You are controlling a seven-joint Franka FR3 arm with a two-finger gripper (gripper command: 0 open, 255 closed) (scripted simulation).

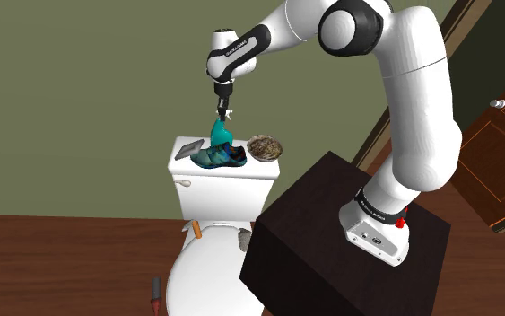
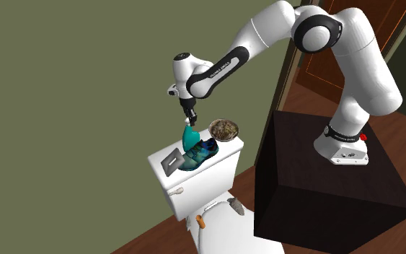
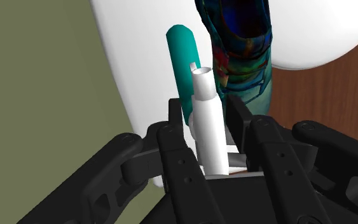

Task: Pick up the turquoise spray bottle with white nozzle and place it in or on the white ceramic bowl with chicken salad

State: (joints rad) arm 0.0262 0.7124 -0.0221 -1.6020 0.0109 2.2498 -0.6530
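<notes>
The turquoise spray bottle (image 1: 220, 133) with a white nozzle (image 3: 208, 127) hangs just above the toilet tank lid, behind a teal shoe. My black gripper (image 1: 222, 109) is shut on the white nozzle; the fingers (image 3: 178, 118) clasp it from both sides, with the turquoise body (image 3: 180, 63) beyond them. In the second exterior view the bottle (image 2: 191, 136) hangs under the gripper (image 2: 190, 120). The white bowl of chicken salad (image 1: 265, 147) (image 2: 223, 130) stands on the same lid, toward the shoulder view's right of the bottle.
A teal and blue shoe (image 1: 218, 158) (image 2: 198, 154) lies on the white tank lid (image 1: 184, 144) between bottle and front edge. A grey flat card (image 2: 171, 162) lies on the lid's far end. The dark stand (image 1: 331, 242) is beside the toilet. Green wall behind.
</notes>
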